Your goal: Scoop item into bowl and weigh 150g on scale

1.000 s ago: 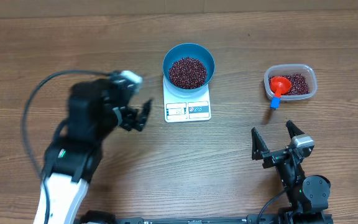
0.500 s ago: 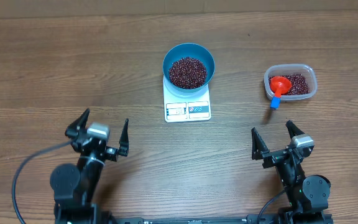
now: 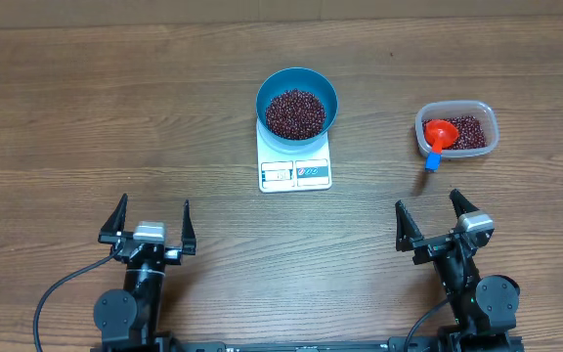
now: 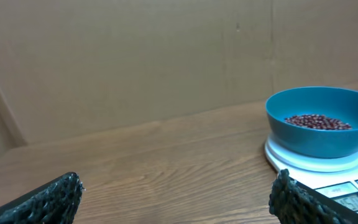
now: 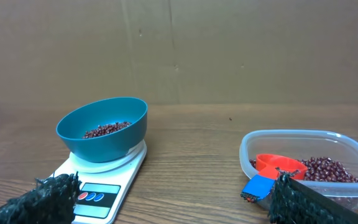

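Two robot grippers sit at the near edge of a wooden table, both with jaws spread wide and nothing between them. The left gripper points up the table from the near-left and the right gripper from the near-right. Each stands well apart from the objects ahead.

At centre, a deep blue bowl stands upright on the far part of a white kitchen scale. It covers most of the platform and leaves the display and a label panel exposed along the edge nearest the arms. A loose pile of small dark red-brown beans lies in the bottom of the bowl, well below its rim. The reading on the display is too small to make out.

To the right of the scale, and apart from it, a clear rectangular plastic tub holds more of the same beans. A red scoop rests on the beans at the tub's left end, its blue-tipped handle hanging over the near rim. Seen from the wrist cameras, a plain brown cardboard wall backs the far side of the table.
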`<state>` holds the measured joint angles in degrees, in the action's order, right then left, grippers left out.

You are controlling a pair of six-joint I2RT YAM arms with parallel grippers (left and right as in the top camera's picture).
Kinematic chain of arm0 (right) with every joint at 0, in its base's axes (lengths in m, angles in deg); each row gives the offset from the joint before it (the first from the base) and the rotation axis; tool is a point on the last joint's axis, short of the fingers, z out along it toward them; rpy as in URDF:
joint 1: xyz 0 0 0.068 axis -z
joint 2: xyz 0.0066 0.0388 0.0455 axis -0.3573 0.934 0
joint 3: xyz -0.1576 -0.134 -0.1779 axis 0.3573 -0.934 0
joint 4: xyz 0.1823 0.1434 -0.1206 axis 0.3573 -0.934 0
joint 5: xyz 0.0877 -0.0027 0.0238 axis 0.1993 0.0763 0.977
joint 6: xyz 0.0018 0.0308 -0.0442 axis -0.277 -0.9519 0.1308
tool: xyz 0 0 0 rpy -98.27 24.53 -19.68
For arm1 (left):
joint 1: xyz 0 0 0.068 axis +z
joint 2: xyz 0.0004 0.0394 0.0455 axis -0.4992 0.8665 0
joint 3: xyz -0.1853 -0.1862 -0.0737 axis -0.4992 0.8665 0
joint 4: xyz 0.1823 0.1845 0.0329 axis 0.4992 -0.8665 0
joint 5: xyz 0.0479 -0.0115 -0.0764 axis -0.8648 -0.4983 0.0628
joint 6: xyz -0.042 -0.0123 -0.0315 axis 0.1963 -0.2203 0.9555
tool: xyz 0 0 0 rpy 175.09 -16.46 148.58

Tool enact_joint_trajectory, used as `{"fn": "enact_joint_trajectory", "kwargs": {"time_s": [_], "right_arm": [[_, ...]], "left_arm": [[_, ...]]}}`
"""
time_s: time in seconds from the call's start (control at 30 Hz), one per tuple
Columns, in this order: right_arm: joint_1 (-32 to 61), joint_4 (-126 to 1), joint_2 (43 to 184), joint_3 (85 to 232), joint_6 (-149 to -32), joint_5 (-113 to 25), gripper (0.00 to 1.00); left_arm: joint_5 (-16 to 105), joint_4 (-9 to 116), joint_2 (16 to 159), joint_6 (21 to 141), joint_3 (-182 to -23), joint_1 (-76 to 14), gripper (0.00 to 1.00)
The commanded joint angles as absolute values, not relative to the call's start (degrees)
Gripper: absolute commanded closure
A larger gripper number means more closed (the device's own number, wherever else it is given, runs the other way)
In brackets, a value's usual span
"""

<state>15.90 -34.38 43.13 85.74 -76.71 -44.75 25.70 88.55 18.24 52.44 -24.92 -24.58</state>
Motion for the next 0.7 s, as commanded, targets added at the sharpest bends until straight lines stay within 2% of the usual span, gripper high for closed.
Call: {"fn": "enact_joint_trajectory", "kwargs": {"time_s": [0.0,0.17,0.67], "right_arm": [[15.48,-34.16,42.52,85.13,-76.68,-45.10,0.00],[15.48,-34.16,42.52,85.13,-76.68,-45.10,0.00],[15.48,-34.16,42.52,85.13,-76.68,-45.10,0.00]], "left_arm": [[23.62,88.00,16.39,51.90,-22.69,-24.06,0.00],[22.59,83.17,16.39,51.90,-22.73,-24.06,0.00],[22.59,83.30,16.49,51.94,-22.73,-24.06,0.00]]}}
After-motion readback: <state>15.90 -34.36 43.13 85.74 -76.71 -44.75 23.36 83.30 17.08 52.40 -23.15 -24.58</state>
